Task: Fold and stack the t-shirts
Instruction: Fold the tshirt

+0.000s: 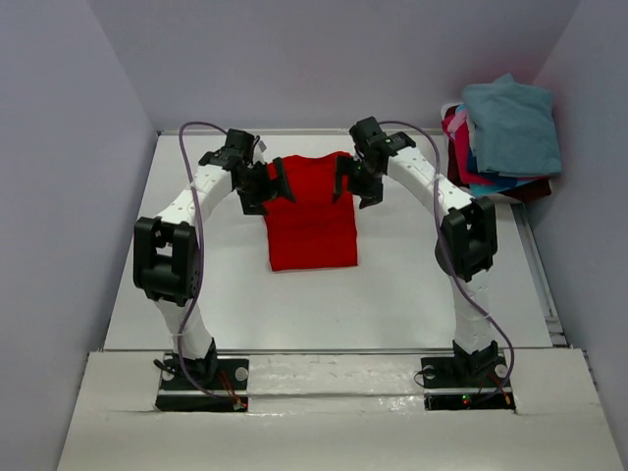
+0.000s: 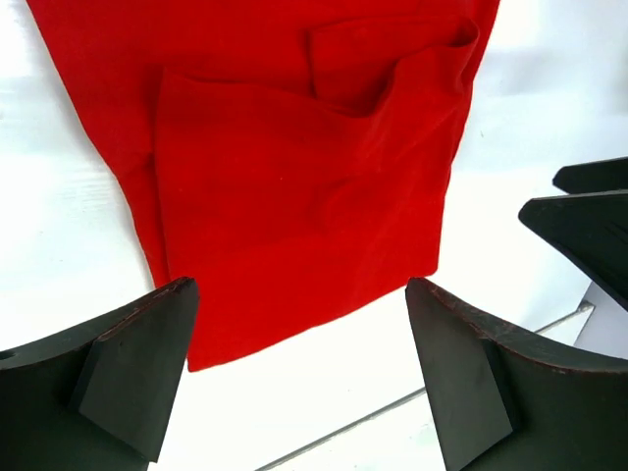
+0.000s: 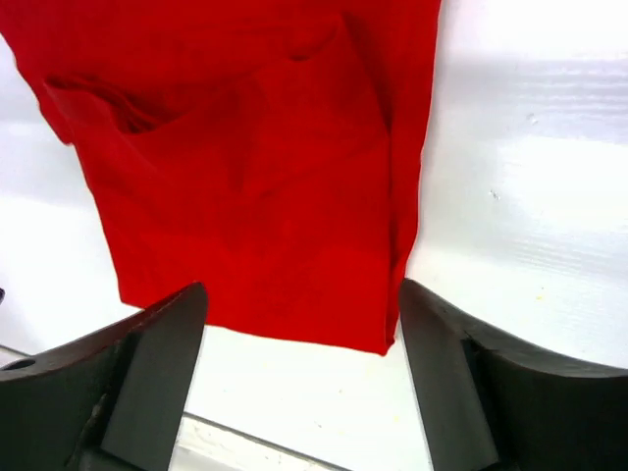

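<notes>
A bright red t-shirt (image 1: 312, 214) lies flat on the white table, its sleeves folded in so it forms a long rectangle. My left gripper (image 1: 278, 181) is open and empty over its far left corner. My right gripper (image 1: 345, 181) is open and empty over its far right corner. The left wrist view shows the shirt's near edge (image 2: 294, 186) just beyond my open fingers (image 2: 137, 363). The right wrist view shows the same edge (image 3: 265, 177) between my open fingers (image 3: 461, 383). A pile of teal-blue, pink, blue and dark maroon shirts (image 1: 505, 137) sits at the far right.
The table's back edge (image 1: 314, 131) runs just behind the shirt, with grey walls around. A rail runs along the table's right side (image 1: 541, 285). The other gripper's black fingers (image 2: 589, 221) show at the right of the left wrist view.
</notes>
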